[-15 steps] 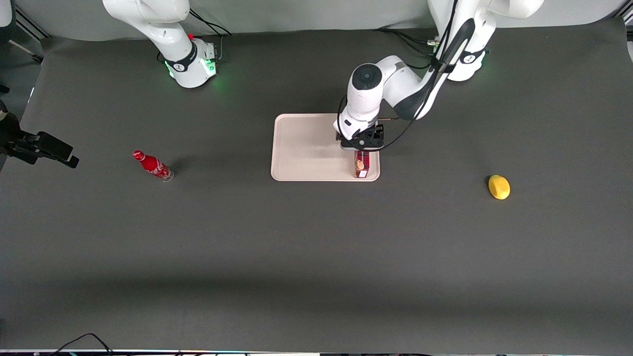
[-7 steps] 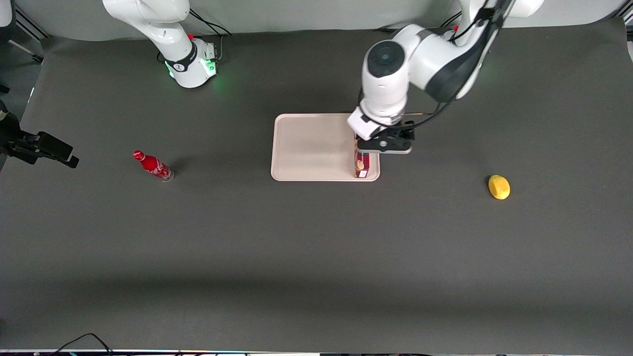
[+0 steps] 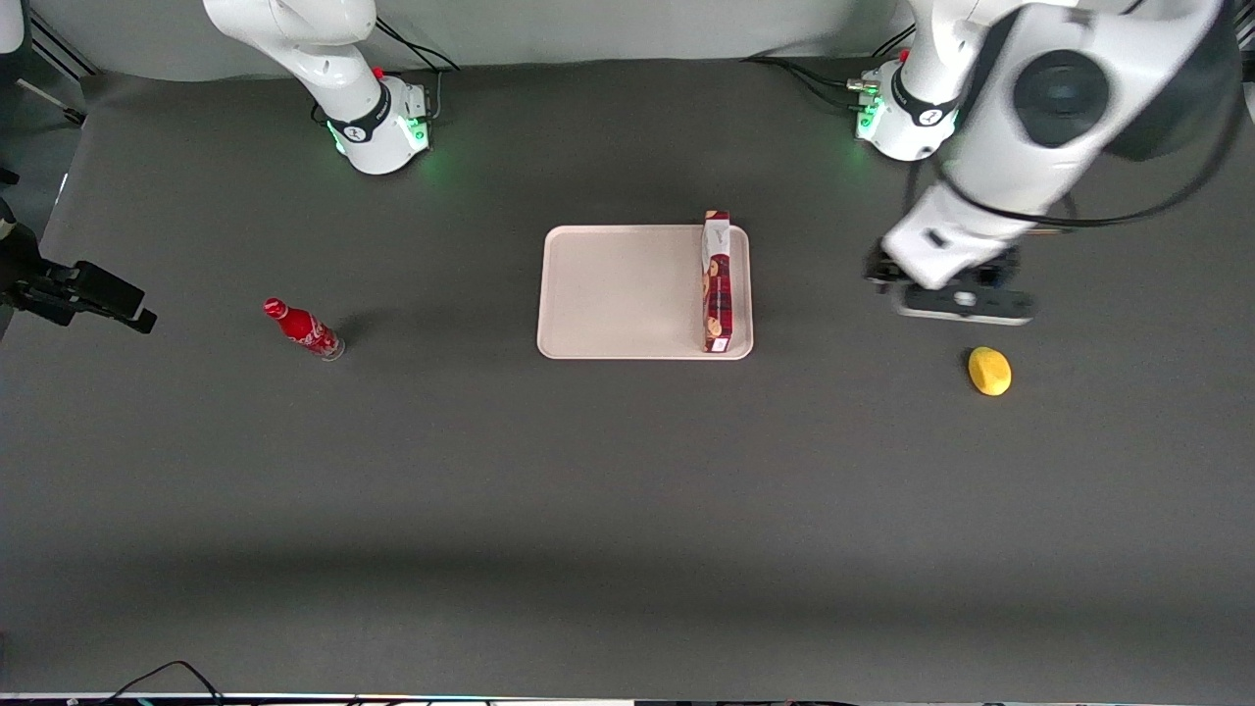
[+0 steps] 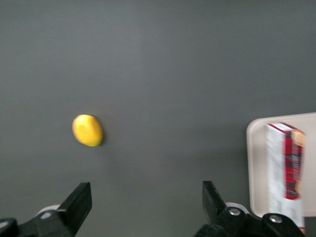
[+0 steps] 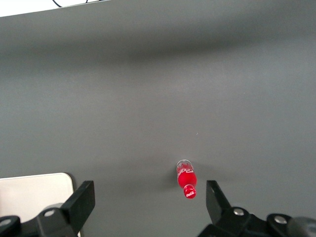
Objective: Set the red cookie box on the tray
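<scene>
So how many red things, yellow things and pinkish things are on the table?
Red: 2, the red cookie box and the soda bottle
Yellow: 1, the lemon
Pinkish-cream: 1, the tray
Total: 4
The gripper hangs open above the table near the lemon, holding nothing.

Even, diffuse overhead light falls on the dark table [image 3: 627, 510], with a broad soft shadow band nearest the front camera. The gripper [image 3: 956, 299] and its arm are motion-blurred. The wrist view is slightly soft; the lemon [image 4: 87, 130] casts little shadow.
</scene>
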